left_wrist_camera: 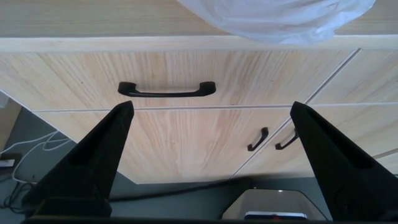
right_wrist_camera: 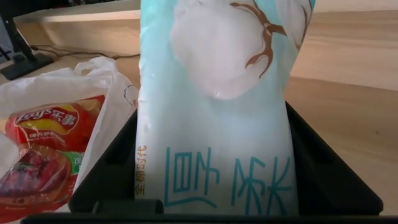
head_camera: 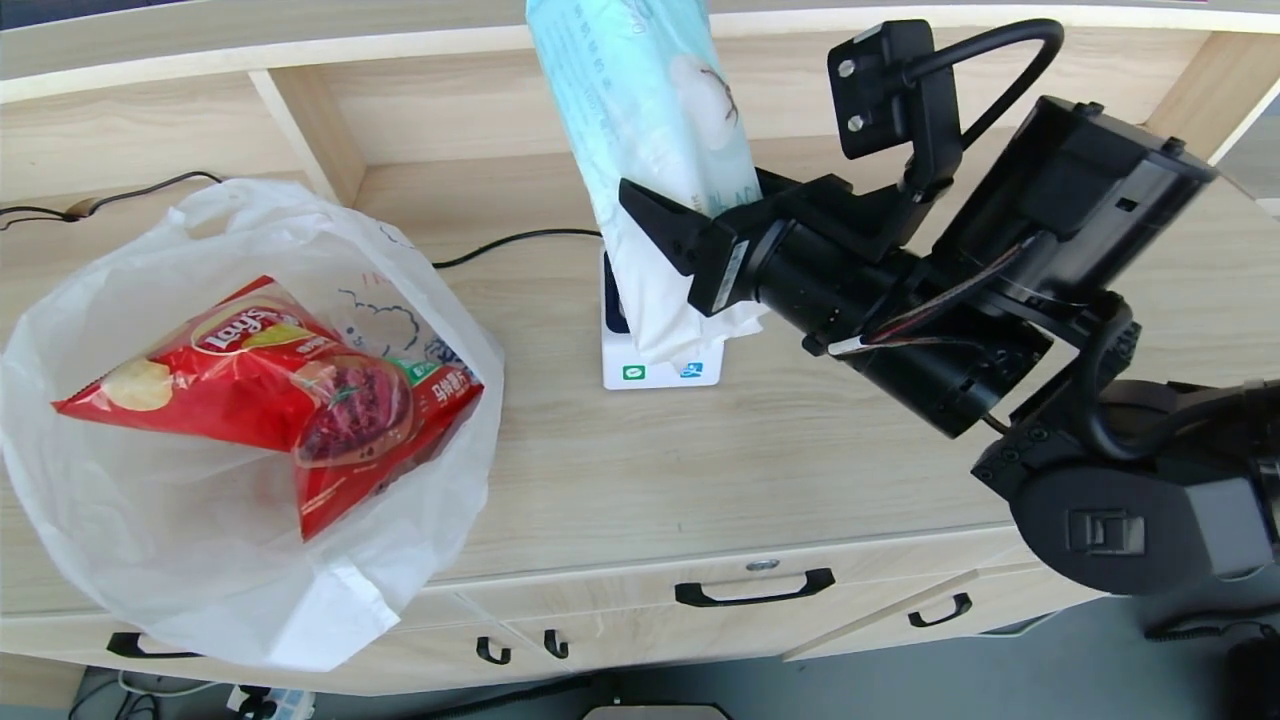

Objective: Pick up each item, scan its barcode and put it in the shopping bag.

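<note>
My right gripper (head_camera: 715, 235) is shut on a tall light-blue tissue pack (head_camera: 650, 130), holding it upright just over the white barcode scanner (head_camera: 660, 365) on the counter. Up close, the tissue pack (right_wrist_camera: 217, 106) sits clamped between the dark fingers (right_wrist_camera: 109, 177). The white shopping bag (head_camera: 150, 500) lies open at the left of the counter, holding a red chips bag (head_camera: 210, 375). My left gripper (left_wrist_camera: 208, 162) is open below the counter edge, facing the drawer fronts with nothing between its fingers.
A wooden counter (head_camera: 760, 450) with a raised back shelf carries everything. Black cables (head_camera: 510, 240) run along the back. Drawers with black handles (head_camera: 755, 590) line the front. The bag's underside (left_wrist_camera: 280, 18) overhangs the edge.
</note>
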You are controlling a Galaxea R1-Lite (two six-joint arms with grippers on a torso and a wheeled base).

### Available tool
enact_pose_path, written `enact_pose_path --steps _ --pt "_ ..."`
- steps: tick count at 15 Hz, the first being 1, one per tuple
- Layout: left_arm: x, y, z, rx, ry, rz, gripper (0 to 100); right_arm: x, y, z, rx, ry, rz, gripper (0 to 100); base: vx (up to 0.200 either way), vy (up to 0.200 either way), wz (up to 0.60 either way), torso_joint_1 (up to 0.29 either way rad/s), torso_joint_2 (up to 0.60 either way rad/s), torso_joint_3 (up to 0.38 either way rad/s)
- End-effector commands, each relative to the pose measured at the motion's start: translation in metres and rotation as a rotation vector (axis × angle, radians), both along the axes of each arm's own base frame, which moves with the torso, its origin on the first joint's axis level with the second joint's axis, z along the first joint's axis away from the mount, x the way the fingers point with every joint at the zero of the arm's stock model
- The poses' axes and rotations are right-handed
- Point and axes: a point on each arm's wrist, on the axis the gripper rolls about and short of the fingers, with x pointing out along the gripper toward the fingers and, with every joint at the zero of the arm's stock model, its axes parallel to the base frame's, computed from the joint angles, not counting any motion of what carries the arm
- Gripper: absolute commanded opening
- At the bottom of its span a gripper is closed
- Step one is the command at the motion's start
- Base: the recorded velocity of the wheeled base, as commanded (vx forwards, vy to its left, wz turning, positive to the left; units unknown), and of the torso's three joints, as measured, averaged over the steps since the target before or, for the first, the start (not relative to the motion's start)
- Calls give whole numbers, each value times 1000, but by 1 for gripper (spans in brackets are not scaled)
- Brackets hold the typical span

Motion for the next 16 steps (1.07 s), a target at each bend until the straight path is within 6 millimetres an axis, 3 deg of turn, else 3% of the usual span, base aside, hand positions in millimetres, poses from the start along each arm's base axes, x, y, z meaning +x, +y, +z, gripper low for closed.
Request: enact_pose_path --steps 1,3,8,16 --pt "0 0 0 1 2 0 100 -13 -23 8 8 -7 -29 0 -200 0 0 7 2 2" --pt "0 0 0 1 2 0 100 -16 -31 7 5 1 -37 0 -200 0 0 10 7 2" --pt "0 0 0 -2 2 0 100 -21 -39 -6 -25 36 -48 0 0 0 0 0 0 0" --pt "0 0 0 0 2 0 100 -17 -56 -5 -14 25 -98 0 0 200 0 9 7 2"
